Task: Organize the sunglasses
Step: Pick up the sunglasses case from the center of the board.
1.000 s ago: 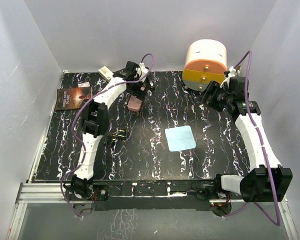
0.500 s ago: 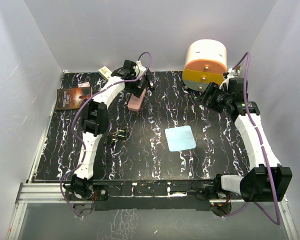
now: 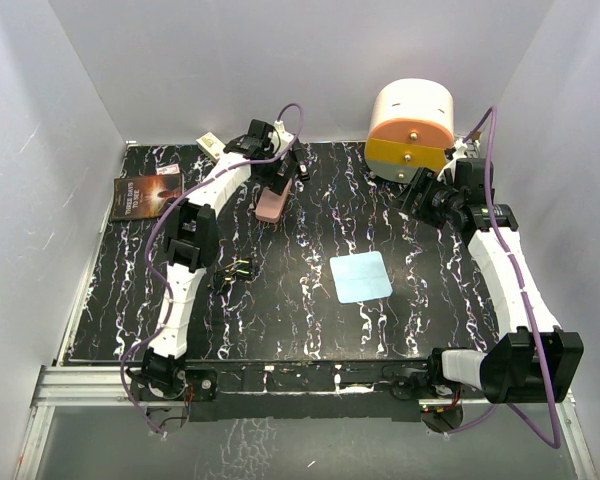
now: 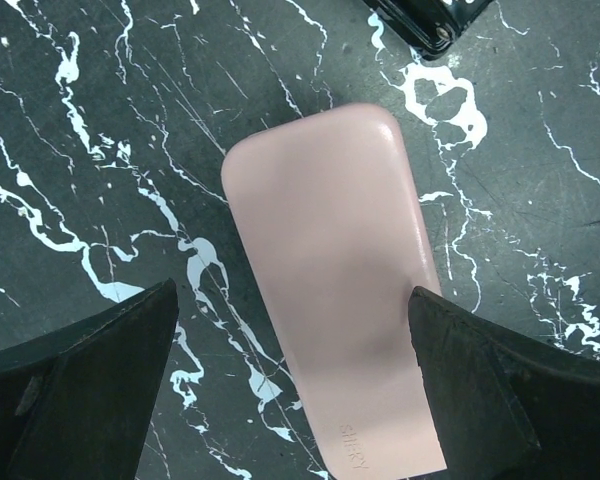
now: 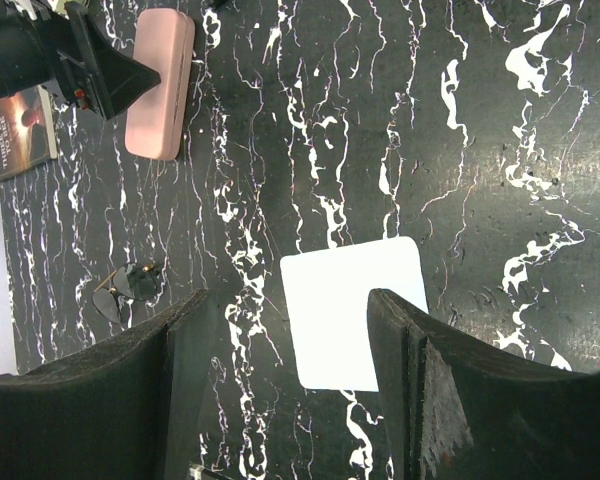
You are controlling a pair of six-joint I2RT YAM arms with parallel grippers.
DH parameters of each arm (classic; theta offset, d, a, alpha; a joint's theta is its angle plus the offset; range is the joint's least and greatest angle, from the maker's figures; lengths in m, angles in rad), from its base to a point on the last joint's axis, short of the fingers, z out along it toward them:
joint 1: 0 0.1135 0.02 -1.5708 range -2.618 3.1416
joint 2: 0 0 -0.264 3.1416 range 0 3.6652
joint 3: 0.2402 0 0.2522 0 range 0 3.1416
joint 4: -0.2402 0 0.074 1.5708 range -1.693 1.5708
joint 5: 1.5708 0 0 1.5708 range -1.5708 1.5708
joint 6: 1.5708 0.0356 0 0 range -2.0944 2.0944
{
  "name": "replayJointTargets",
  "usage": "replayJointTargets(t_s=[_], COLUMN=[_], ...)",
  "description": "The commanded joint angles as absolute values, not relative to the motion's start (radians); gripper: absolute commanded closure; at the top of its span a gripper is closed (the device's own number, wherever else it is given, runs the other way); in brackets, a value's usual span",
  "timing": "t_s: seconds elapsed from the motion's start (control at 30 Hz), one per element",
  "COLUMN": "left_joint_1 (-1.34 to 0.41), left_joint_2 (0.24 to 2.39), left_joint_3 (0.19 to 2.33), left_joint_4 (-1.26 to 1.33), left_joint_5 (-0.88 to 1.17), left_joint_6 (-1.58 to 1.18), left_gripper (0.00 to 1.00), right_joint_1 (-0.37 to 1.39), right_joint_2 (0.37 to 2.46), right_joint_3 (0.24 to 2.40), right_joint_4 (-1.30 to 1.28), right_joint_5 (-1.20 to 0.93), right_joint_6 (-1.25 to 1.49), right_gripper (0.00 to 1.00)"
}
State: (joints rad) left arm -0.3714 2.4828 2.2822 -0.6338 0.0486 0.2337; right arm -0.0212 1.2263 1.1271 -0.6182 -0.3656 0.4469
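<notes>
On marbled black table (image 3: 310, 320): thin dark sunglasses (image 3: 236, 268) (folded?), smooth pink oblong case (image 4: 330, 270).

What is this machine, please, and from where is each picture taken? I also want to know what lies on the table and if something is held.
These are two robot arms bolted at the table's near edge. One camera looks down from above; one sits on each wrist. The left gripper hangs open over a pink glasses case, fingers on either side. The right gripper is open and empty. On the black marbled table lie the sunglasses, a light blue cloth and a book. Nothing is held.
</notes>
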Motion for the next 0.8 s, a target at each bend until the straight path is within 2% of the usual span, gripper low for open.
replayJointTargets(t_s=[0.0,0.77], left_joint_1=[-0.386,-0.439], left_joint_2=[2.460,2.465], left_joint_3=[2.267,2.189], left_joint_4=[-0.674,-0.661], left_joint_5=[0.087,0.001], left_joint_6=[0.231,0.245], left_gripper=[0.03,0.03], right_joint_1=[-0.018,-0.018], right_joint_2=[1.218,1.229], right_joint_3=[1.129,1.114], right_joint_4=[-0.559,-0.546], right_joint_5=[-0.370,-0.387], right_joint_6=[0.441,0.443], right_gripper=[0.34,0.33])
